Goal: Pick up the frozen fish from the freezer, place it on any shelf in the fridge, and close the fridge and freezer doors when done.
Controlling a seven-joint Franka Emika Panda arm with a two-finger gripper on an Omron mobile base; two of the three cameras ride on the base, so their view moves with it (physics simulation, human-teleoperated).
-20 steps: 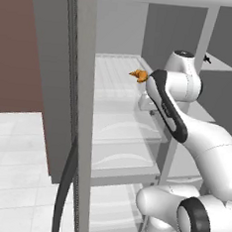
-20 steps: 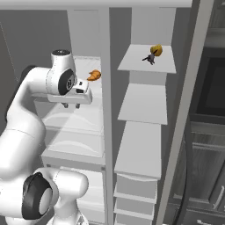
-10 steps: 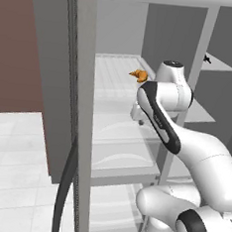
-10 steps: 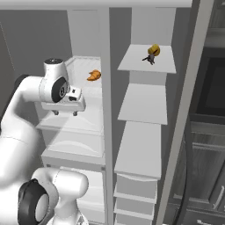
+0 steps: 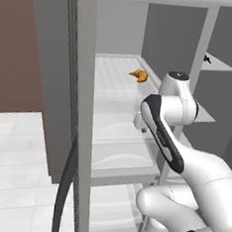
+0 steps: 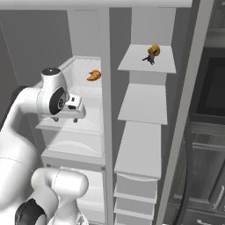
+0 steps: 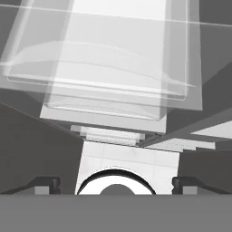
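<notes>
The frozen fish [image 6: 148, 58] lies on the freezer's [image 6: 147, 132] top grey shelf, touching a yellow item [image 6: 154, 50]. An orange croissant [image 6: 93, 75] sits on the fridge's [image 5: 116, 103] upper ribbed shelf [image 5: 116, 80]. The gripper [image 6: 75, 114] hangs over the shelf below, jaws spread wide and empty.

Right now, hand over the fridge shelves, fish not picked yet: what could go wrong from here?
1. The frozen fish lies touching a yellow item on the top freezer shelf; a grasp may nudge or catch both.
2. The gripper, fingers open and empty, hangs in the fridge; swinging across could clip the divider.
3. The croissant already sits on the top ribbed shelf; placing there risks bumping it.
</notes>
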